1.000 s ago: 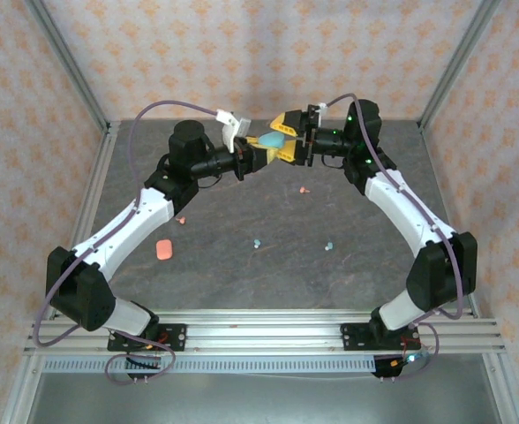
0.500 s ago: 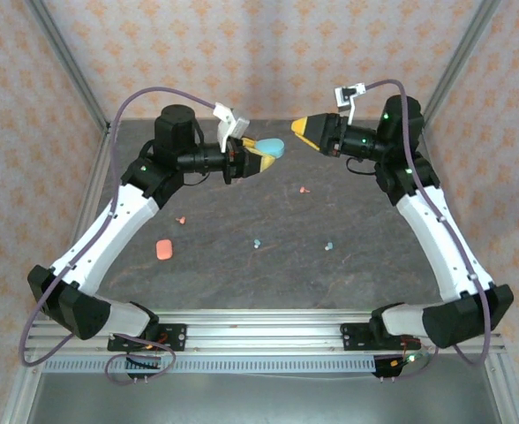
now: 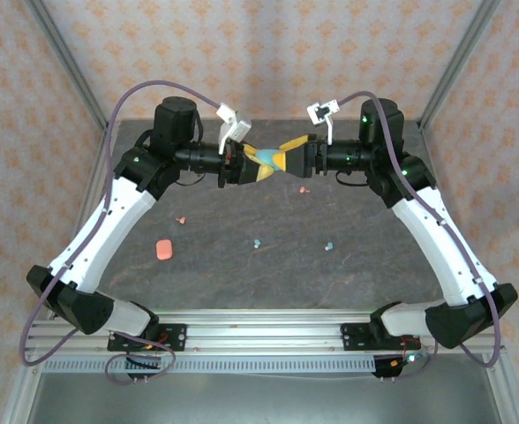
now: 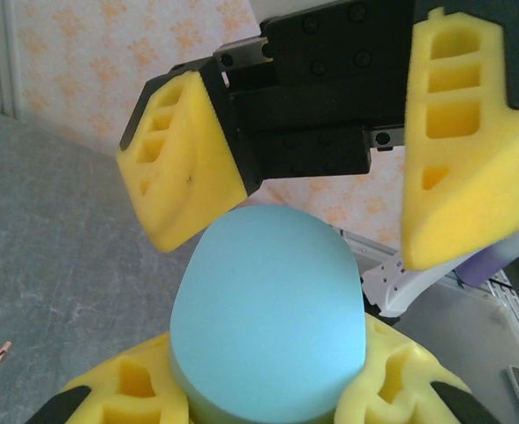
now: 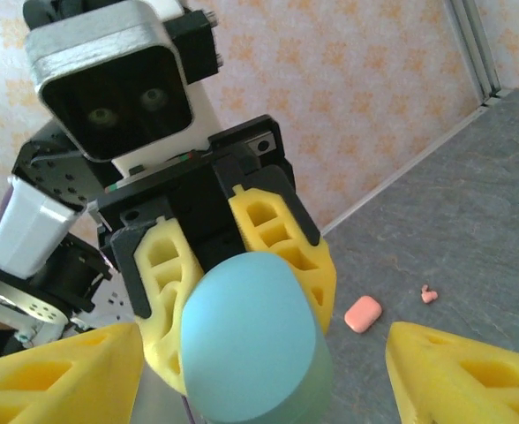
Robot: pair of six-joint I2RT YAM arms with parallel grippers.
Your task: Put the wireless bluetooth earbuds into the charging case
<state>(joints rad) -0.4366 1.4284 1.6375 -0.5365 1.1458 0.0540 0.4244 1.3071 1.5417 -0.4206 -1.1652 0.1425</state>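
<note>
Blue case (image 4: 268,309) base hidden in left jaws, right jaws cropped at edge, earbuds (image 3: 328,246) mere specks.

The left gripper (image 3: 254,165) and right gripper (image 3: 288,154) meet tip to tip above the far table (image 3: 242,283), and the light blue case (image 3: 265,157) fills the gap between them. Beneath, the tabletop lies open save a salmon-pink case (image 3: 163,250) and scattered earbuds (image 3: 257,241).

Grey table (image 3: 268,274) ringed by 3 orange-patterned walls (image 3: 268,53).

Robot lab cell: aluminium frame (image 3: 69,62), patterned walls (image 3: 268,53).
</note>
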